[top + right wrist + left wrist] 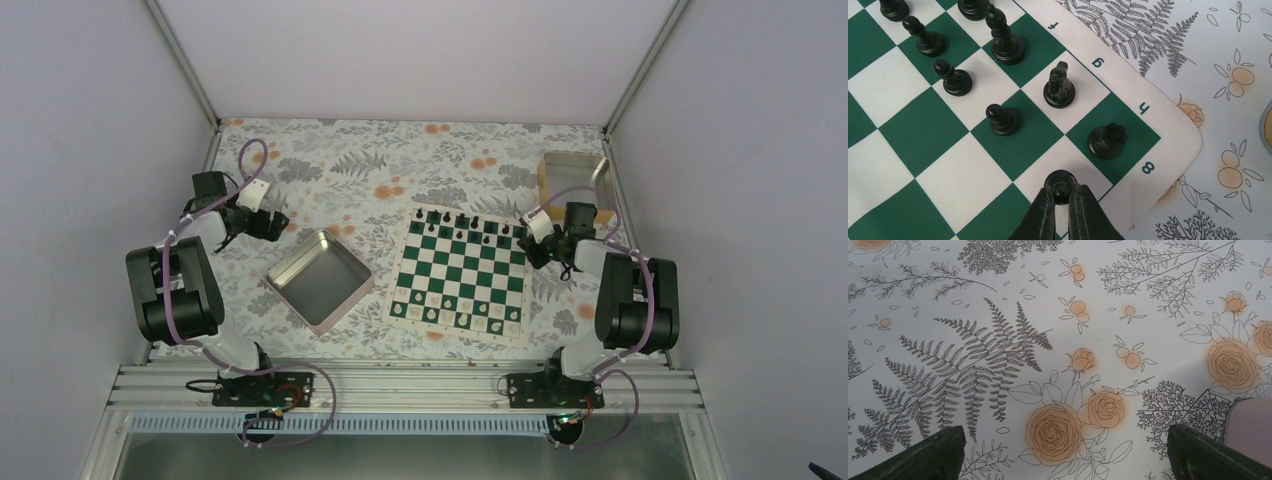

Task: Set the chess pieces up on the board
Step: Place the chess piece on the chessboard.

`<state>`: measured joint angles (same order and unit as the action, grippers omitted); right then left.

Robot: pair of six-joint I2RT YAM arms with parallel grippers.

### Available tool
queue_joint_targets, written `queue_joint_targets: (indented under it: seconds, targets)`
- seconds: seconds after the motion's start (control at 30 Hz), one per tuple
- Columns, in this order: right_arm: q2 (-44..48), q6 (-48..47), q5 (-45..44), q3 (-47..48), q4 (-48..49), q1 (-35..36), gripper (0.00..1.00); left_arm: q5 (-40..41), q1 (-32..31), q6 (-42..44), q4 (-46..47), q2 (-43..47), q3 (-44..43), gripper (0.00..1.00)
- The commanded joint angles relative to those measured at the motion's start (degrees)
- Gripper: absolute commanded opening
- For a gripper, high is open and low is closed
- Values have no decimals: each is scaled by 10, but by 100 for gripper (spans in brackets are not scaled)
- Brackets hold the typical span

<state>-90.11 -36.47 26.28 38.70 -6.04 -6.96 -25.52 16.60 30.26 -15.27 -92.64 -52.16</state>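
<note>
— What has the right gripper [1062, 199] got?
— Its fingers are pinched on a black pawn [1060, 181], on a white edge square of the board [928, 125]. Just ahead to the right stands a rook [1106, 141], and farther ahead a knight [1059, 87].
— And the left gripper [1065, 442]?
— Spread wide, holding nothing, above the flowered cloth [998, 290].

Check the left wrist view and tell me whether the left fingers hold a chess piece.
No, the left fingers stand wide apart above the floral cloth with nothing between them.
</note>
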Motion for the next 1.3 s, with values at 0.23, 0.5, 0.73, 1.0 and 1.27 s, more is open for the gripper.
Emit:
queue_joint_targets:
  seconds: [0.23, 0.5, 0.73, 1.0, 1.27]
  targets:
    - [-4, -4, 1, 9, 2, -7, 6, -15, -1, 11, 9, -10, 9, 100]
    - [-6, -6, -3, 8, 1, -7, 7, -16, -1, 11, 6, -12, 10, 100]
    - [-13, -6, -4, 12, -1, -6, 11, -17, -1, 13, 6, -8, 11, 100]
    - [-14, -9, -7, 10, -1, -3, 16, -17, -1, 15, 5, -11, 14, 100]
    - [8, -7, -7, -4, 8, -3, 17, -16, -1, 17, 6, -5, 15, 100]
